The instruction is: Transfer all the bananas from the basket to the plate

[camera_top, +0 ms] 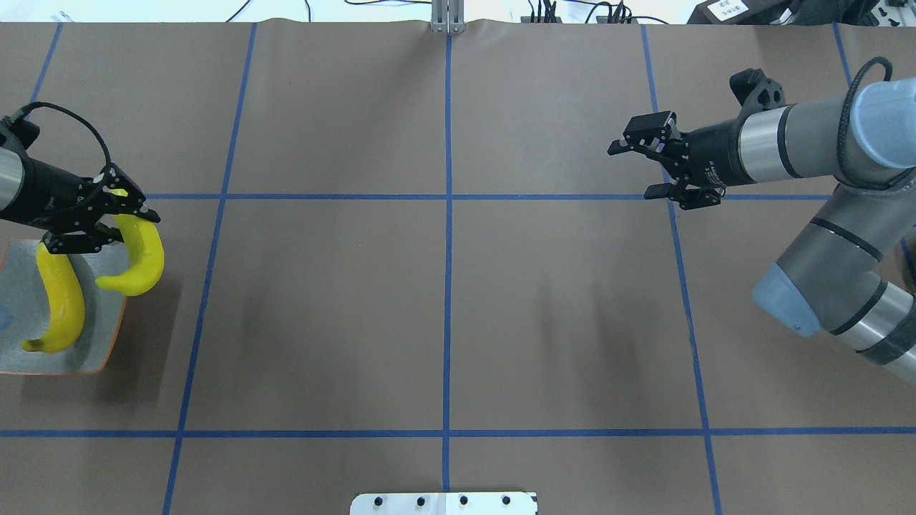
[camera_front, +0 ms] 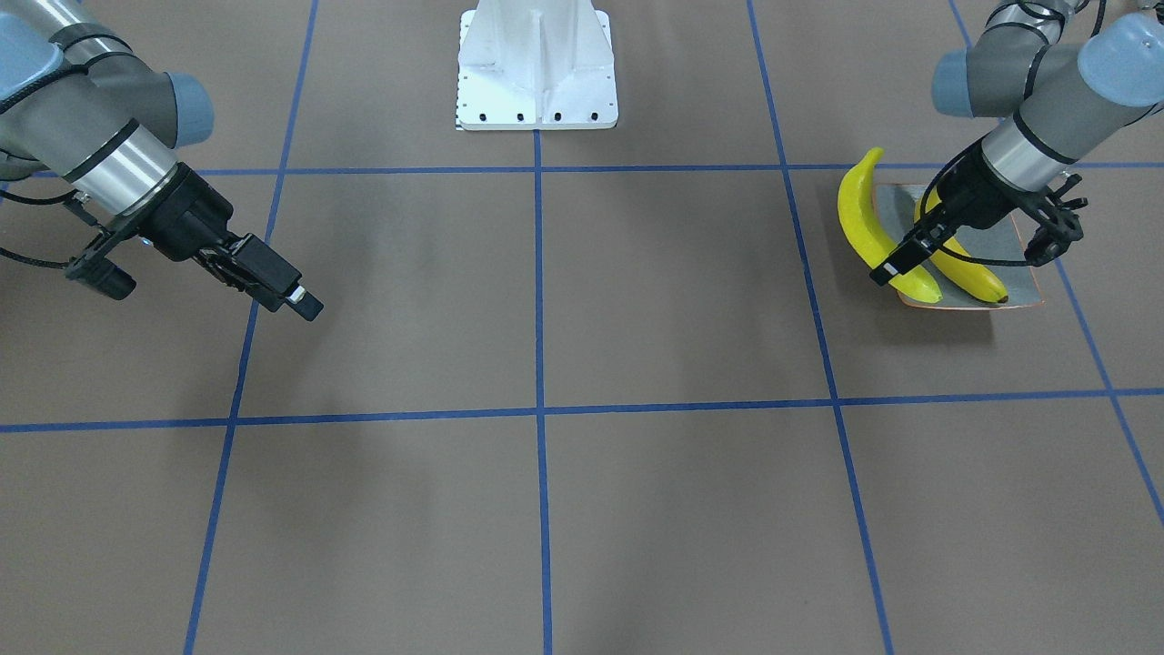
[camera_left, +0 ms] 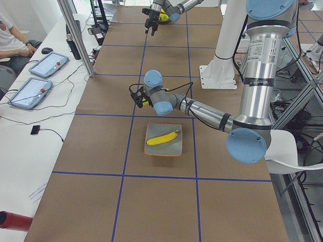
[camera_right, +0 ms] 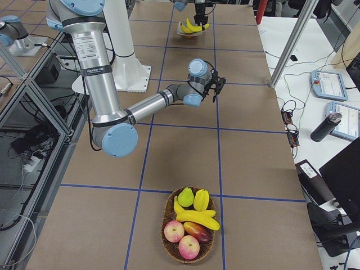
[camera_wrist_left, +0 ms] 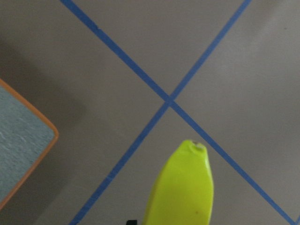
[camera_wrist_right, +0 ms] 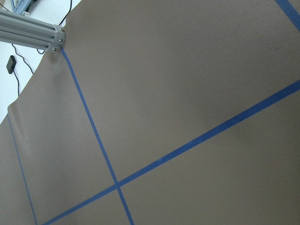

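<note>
Bananas [camera_top: 64, 304]: one lies on the plate [camera_top: 96, 329], a second banana [camera_top: 147, 254], clamped in the left gripper [camera_top: 129, 227] over the plate's edge, likely needs lowering and release, a third banana [camera_right: 197, 218] waits in the basket [camera_right: 164, 224]; the right gripper [camera_top: 633, 172] hangs spread, empty.

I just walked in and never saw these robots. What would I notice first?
First, the bright yellow banana pinched in the left gripper, over the plate's edge. A second banana lies on the plate, and at the table's other end a basket holds more fruit.
</note>
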Controlling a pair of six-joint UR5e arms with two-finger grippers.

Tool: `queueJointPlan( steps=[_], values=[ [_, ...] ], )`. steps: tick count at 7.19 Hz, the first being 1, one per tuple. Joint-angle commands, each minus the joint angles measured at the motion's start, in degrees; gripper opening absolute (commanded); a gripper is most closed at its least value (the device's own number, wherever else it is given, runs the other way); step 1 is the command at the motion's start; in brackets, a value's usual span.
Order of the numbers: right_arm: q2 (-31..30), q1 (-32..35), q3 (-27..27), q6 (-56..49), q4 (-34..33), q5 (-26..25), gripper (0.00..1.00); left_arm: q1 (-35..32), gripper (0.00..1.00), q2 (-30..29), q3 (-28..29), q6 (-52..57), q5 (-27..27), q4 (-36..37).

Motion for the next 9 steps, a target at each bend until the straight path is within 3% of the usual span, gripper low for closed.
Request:
queueJointPlan(
  steps=[1, 3, 8, 9],
  values=[
    [-0.08, 0.03, -0.47, -5.76, -3.25, -4.17, 1.0, 0.92, 0.0, 5.04, 0.39, 11.92, 3.37, 1.73],
    [0.01, -0.15, -0.46, -6.33, -4.16, -5.77, 1.0, 1.01, 0.0, 7.25, 0.48, 17.58, 3.64, 1.73],
    [-0.08, -0.24, -0.9, -6.33, -4.16, -5.86, 1.0, 1.1, 0.0, 6.73, 2.58, 17.6, 6.62, 1.64],
    [-0.17, -0.24, -0.82, -6.33, -4.16, -5.94, 1.0, 1.18, 0.3, 6.64, 2.85, 17.6, 6.63, 1.64]
  ],
)
